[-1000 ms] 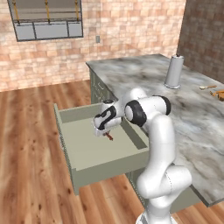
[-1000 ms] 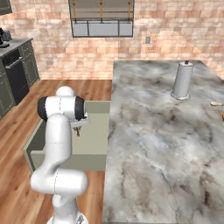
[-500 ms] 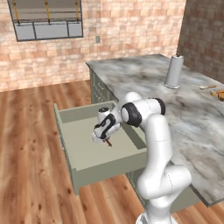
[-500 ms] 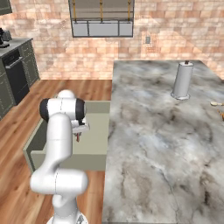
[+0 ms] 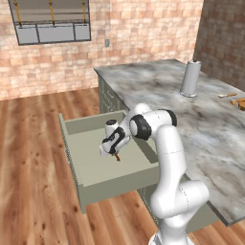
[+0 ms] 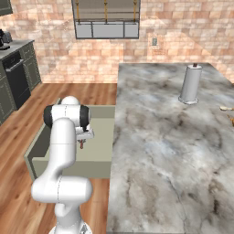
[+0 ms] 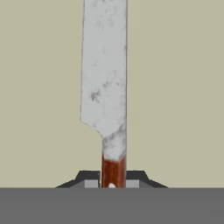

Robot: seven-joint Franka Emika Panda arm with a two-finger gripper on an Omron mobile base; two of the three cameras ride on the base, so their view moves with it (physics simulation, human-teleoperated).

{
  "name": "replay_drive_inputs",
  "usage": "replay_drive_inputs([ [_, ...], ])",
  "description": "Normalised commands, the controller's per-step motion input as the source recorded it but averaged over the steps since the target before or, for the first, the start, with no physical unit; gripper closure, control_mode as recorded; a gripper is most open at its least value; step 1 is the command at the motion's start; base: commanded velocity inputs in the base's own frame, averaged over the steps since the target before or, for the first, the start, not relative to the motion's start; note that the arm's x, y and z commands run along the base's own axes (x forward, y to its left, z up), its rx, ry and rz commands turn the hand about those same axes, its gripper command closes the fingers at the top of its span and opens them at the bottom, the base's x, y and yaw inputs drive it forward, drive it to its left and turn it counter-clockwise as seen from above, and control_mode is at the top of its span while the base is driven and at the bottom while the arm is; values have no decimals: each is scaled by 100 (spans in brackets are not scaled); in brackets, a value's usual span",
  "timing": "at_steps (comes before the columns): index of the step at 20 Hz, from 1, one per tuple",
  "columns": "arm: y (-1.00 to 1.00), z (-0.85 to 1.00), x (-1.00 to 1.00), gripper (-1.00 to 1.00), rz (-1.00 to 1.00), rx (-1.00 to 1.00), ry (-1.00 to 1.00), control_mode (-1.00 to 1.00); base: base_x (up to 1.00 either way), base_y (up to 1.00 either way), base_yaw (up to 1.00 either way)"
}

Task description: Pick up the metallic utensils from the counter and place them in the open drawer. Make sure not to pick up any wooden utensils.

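Hand [image 5: 113, 152] holds knife [image 7: 105, 87] above the open drawer's [image 5: 91, 162] pale floor.

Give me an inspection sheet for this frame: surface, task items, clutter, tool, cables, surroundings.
Surface: marbled counter, mostly bare.
Task items: knife, silvery blade, reddish-brown handle, held over the pale floor of the open drawer; its handle shows below the hand in the left base view. Small tan and orange utensils lie at the counter's far edge, too small to sort.
Clutter: grey upright cylinder on the counter.
Tool: tool shut on the knife handle, over the drawer.
Cables: nothing seen.
Surroundings: brick walls, wood floor, window, dark cabinets at left.
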Motion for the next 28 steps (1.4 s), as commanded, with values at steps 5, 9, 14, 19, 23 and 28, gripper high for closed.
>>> replay_drive_inputs([
  [5, 0, 0, 55, 100, 0, 0, 0, -100, 0, 0, 0],
  [9, 0, -9, 34, 100, 0, 0, 0, -100, 0, 0, 0],
  [14, 0, -14, 0, 100, 0, 0, 2, -100, 0, 0, 0],
  [19, 0, 0, 0, 100, 0, 0, 0, -100, 0, 0, 0],
  [23, 0, 0, 0, -100, 0, 0, 0, -100, 0, 0, 0],
  [28, 0, 0, 0, -100, 0, 0, 0, -100, 0, 0, 0],
])
